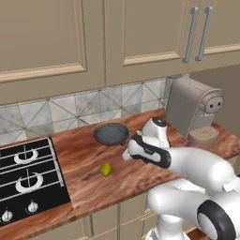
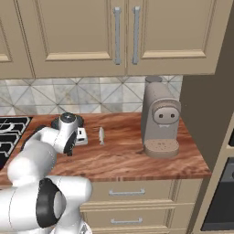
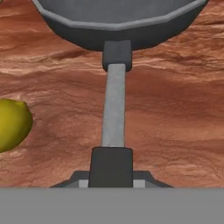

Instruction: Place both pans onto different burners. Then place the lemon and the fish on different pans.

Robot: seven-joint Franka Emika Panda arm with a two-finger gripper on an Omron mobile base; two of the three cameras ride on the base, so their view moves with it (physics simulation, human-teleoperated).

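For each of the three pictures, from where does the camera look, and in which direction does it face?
Left base view: behind the arm on its left, facing forward and down at the hob, grey pan and lemon; the white arm rises at lower right.
Right base view: behind on the right, facing the counter with the fish and coffee machine; the arm rises at lower left.
Hand view: on the hand, looking along the tool, shut on the pan handle.
Shared: both base views show the coffee machine; left base and hand views share pan and lemon.

pan [image 3: 118,17]: I read matt dark-grey metal, smooth handle
counter [image 1: 140,176]: reddish wood grain, satin
lemon [image 1: 106,168]: dull yellow-green skin
hob [image 1: 28,180]: black, silvery burner rings
coffee machine [image 2: 160,121]: matt beige plastic
backsplash [image 1: 70,110], 12 o'clock of pan: pale stone tiles
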